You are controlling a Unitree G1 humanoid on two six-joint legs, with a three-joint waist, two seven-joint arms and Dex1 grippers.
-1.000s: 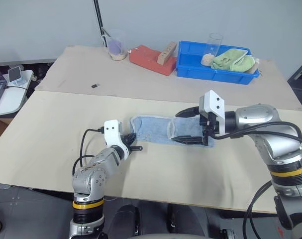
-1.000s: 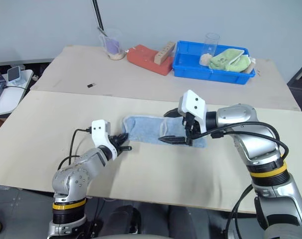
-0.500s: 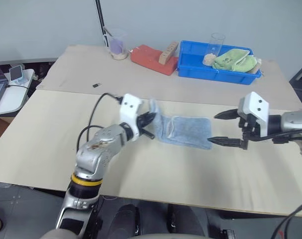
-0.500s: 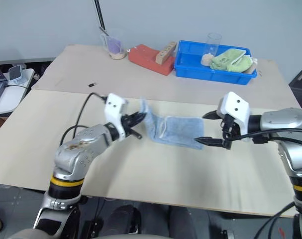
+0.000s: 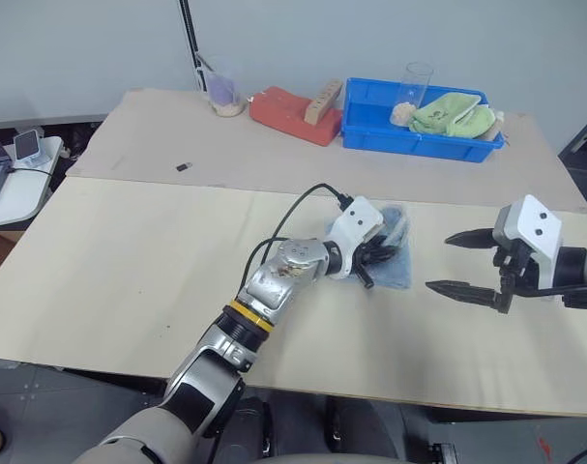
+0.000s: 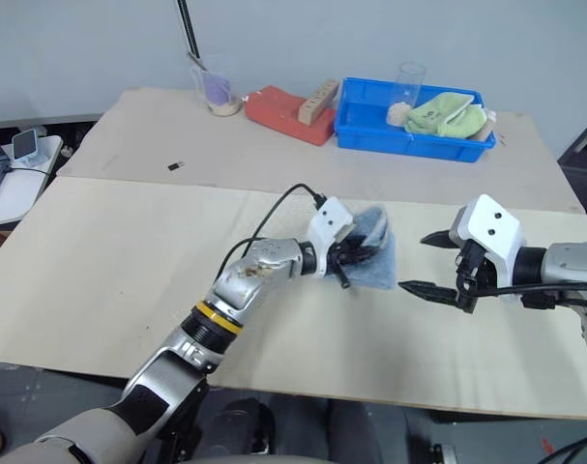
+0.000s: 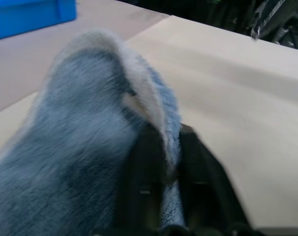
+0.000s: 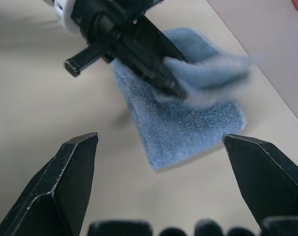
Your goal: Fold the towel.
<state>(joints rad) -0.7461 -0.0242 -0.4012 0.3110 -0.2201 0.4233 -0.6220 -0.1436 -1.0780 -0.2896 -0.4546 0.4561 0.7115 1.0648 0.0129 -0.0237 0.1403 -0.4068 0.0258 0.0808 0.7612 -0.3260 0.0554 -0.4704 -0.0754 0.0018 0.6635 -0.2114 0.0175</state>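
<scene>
The towel [image 5: 401, 272] is light blue terry cloth, lying bunched and folded over itself at the middle of the near table. My left gripper [image 5: 378, 253] reaches across from the left and is shut on the towel's trimmed edge [image 7: 161, 123]. It holds that flap [image 8: 212, 69] raised over the flat part [image 8: 188, 128]. Its black fingers [image 7: 145, 182] pinch the cloth from both sides. My right gripper [image 5: 438, 261] hangs open a little to the right of the towel, fingertips pointing at it, with nothing between them.
On the far table stands a blue bin [image 5: 370, 133] with a light green cloth [image 5: 453, 114] and a clear glass [image 5: 418, 82]. Left of it are a red pad [image 5: 288, 116], a wooden block [image 5: 324, 100], a cup [image 5: 223, 92] and a small dark object [image 5: 184, 166].
My left gripper has lifted the towel's left end and carried it to the right, over the other half. My right gripper has drawn back to the right off the towel, still open.
</scene>
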